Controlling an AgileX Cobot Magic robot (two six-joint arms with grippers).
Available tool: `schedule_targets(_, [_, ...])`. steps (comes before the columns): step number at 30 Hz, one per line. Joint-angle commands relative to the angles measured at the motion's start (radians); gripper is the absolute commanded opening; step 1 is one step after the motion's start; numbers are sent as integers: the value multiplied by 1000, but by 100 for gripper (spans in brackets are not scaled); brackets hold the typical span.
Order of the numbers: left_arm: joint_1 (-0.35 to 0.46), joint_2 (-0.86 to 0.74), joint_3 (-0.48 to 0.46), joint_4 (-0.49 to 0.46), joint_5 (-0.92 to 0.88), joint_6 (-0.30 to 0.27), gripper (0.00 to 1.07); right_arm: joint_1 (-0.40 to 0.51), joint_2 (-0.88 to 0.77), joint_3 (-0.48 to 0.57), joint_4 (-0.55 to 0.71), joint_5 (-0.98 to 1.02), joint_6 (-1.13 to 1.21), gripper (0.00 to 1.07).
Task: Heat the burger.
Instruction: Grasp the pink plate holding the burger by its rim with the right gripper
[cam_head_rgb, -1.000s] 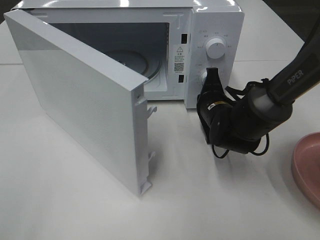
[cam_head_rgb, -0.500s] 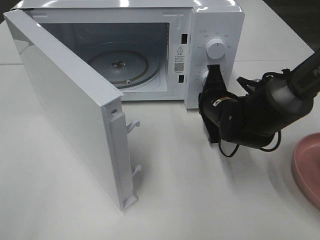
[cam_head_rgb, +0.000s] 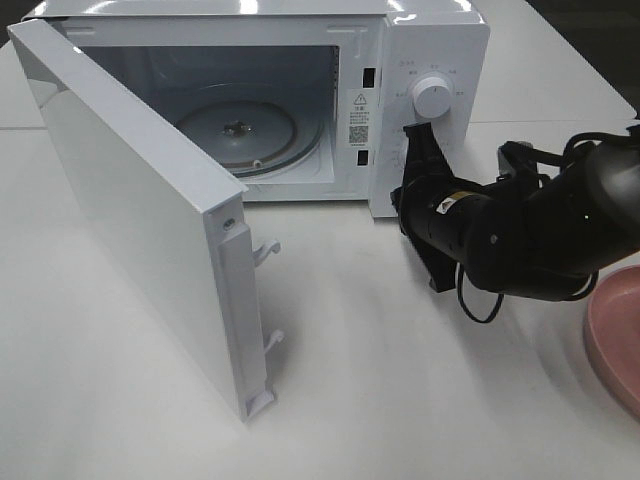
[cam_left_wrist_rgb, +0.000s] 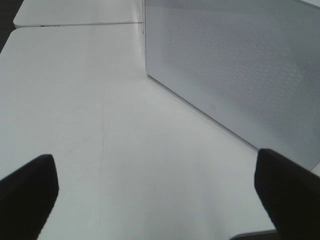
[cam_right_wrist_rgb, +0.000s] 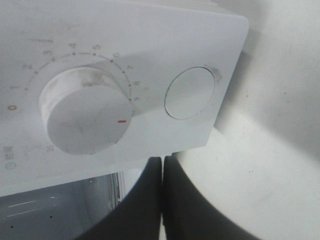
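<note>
The burger is out of view in every frame. The white microwave (cam_head_rgb: 430, 50) stands at the back with its door (cam_head_rgb: 140, 200) swung wide open, baring the empty glass turntable (cam_head_rgb: 238, 130). My right gripper (cam_head_rgb: 416, 138) is shut with nothing in it, its tip just in front of the lower control panel, below the upper knob (cam_head_rgb: 432, 97). In the right wrist view the closed fingers (cam_right_wrist_rgb: 150, 200) sit under a numbered dial (cam_right_wrist_rgb: 85, 117) and a round button (cam_right_wrist_rgb: 190, 93). My left gripper (cam_left_wrist_rgb: 160, 200) is open over bare table beside the door's outer face (cam_left_wrist_rgb: 235, 65).
A pink plate (cam_head_rgb: 615, 335) pokes in at the right edge, bare on the part that shows. The open door juts far out over the table's left half. The white table (cam_head_rgb: 400, 400) runs on in front of the microwave.
The door has swung further open, baring the turntable. My right arm has shifted to the right and lower, and the shut gripper has risen slightly along the panel.
</note>
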Motion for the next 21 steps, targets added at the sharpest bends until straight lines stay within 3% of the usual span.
schedule_targets(1, [-4,-10,4,-10,-14,0,100,1,-73,49,-12,63,-93,0])
schedule_targets(6, [-4,-10,4,-10,-14,0,100,-2,-139,77,-12,179,-233,0])
schedule_targets(11, [-4,-10,4,-10,-14,0,100,-2,-247,84,-16,477,-583,1])
schedule_targets(21, [-4,-10,4,-10,-14,0,100,-2,-312,81,-20,812,-967,2])
